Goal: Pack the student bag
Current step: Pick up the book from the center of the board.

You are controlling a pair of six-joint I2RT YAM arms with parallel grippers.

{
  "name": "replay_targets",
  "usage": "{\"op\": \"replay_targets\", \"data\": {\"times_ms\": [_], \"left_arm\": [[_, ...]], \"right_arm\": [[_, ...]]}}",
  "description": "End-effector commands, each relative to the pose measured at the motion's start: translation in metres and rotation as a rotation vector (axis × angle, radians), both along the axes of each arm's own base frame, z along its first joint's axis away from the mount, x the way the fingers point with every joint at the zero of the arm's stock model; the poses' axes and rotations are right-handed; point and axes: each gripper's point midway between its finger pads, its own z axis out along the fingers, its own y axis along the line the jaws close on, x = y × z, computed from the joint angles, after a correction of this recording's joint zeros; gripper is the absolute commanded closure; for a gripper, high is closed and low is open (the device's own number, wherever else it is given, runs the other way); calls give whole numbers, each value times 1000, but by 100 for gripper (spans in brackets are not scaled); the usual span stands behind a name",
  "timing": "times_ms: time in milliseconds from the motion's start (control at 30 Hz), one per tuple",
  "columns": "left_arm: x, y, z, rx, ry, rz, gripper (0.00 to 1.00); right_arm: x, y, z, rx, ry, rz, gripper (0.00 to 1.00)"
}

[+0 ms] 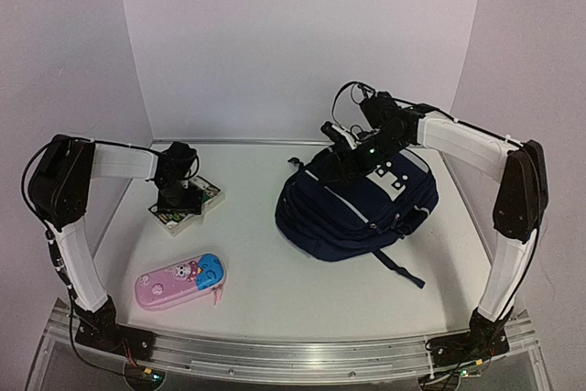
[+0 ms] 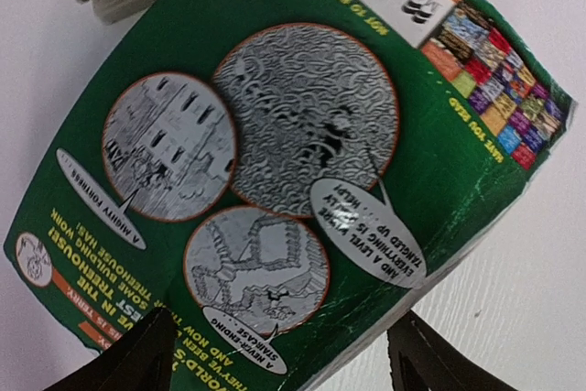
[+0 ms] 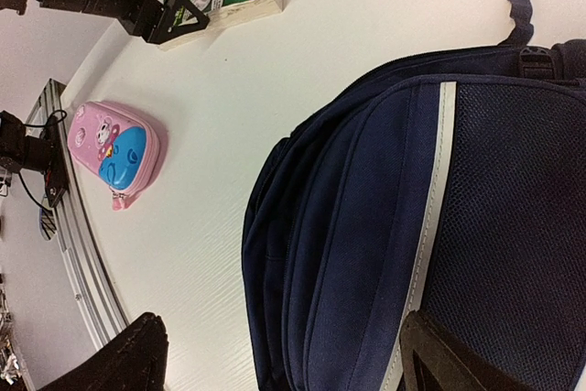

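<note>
The bag [image 1: 357,208] lies on the right half of the desk [image 1: 275,304], toward the far edge. The right gripper [image 3: 279,327] hovers over its far end, jaws wide and empty. The left gripper [image 2: 279,336], also wide and empty, hangs over a green book [image 2: 302,135] by the left edge.

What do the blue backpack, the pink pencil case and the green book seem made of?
Backpack: matte woven fabric, with stitched seams and a mesh panel. Pencil case: smooth, slightly shiny synthetic, perhaps coated; exact material unclear. Book: paper, with a printed, faintly glossy cover.
</note>
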Motion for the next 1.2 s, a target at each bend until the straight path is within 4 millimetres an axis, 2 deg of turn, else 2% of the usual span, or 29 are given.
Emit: {"op": "replay_targets", "data": {"times_ms": [0,133,167,300,333,633,867,1167], "left_arm": [[3,1,-24,55,45,-61,36],[4,-4,-29,63,51,-99,60],[4,-7,-28,61,48,-108,69],[4,-23,-10,12,21,-140,95],[4,-28,-2,-7,7,-144,99],[4,-54,57,-123,-89,-178,100],[0,-80,114,-259,-184,-247,100],[-4,-95,184,-359,-312,-306,100]], "right_arm": [[-2,1,29,45,-44,4,12],[-1,3,29,46,-39,2,12],[-1,2,29,47,-40,0,12],[-2,2,31,55,-34,-1,12],[-3,3,32,57,-33,-1,12],[-3,4,38,72,-31,-3,12],[-1,9,37,88,-6,-9,7],[8,17,42,117,8,-24,2]]}}
